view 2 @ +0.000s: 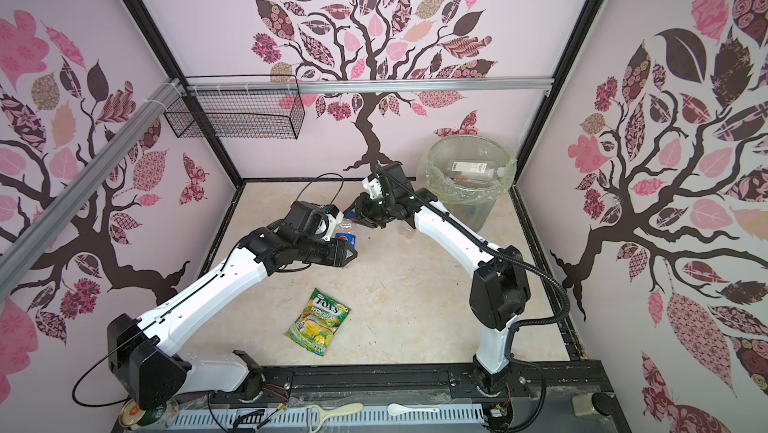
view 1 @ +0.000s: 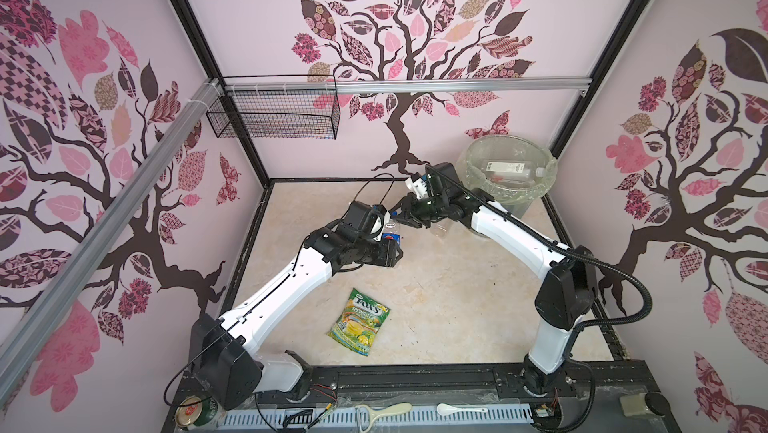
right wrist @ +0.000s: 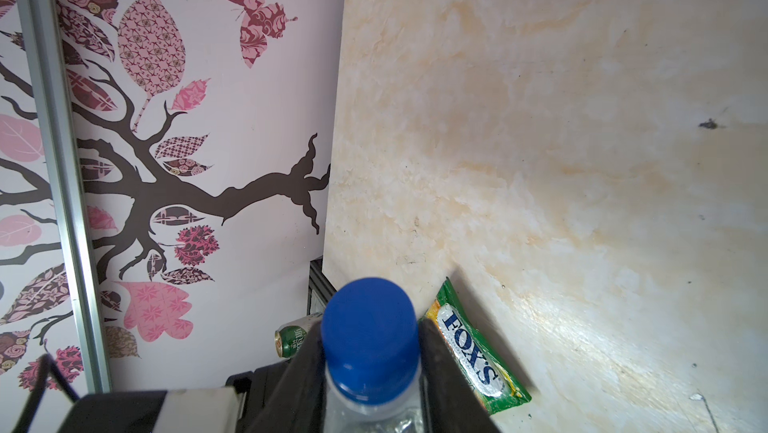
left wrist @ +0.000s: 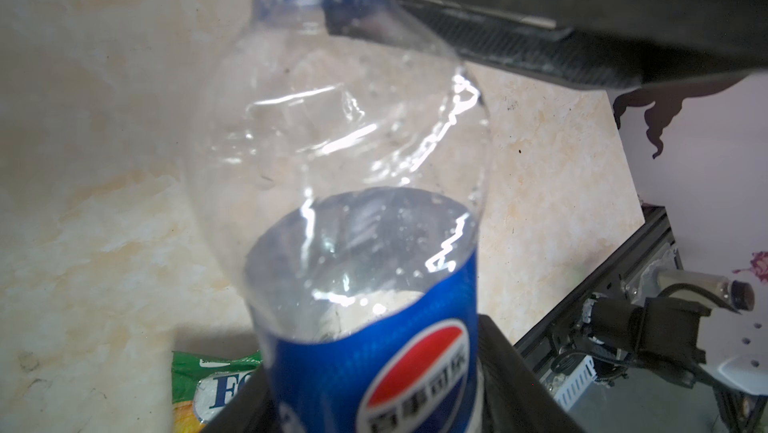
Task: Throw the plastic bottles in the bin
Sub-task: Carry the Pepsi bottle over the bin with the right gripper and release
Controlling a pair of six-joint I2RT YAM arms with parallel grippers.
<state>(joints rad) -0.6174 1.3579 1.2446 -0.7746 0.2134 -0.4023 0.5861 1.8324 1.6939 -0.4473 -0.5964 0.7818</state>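
Spanning both jaws, bottle [view 1: 392, 233] [view 2: 347, 235] sits over bench [view 1: 457, 306] middle. Right jaws pinch its blue cap [right wrist: 370, 327] from both sides. Left jaws bracket its label [left wrist: 374, 377] at the other end; pressing or slack, cannot tell. Bin [view 1: 505, 199] [view 2: 469, 199] stands at 2 o'clock from bottle, apart; another bottle [view 1: 515, 169] lies inside.

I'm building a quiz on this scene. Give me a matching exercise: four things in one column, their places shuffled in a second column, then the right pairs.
Things
1. Pepsi bottle
2. Fox's candy bag
3. wire basket
4. metal can

Places
A. hung on the rail at the back wall
B. lying flat on the table, towards the front
C. neck between the jaws of the right gripper
D. front left corner of the rig

Pairs: 1-C, 2-B, 3-A, 4-D
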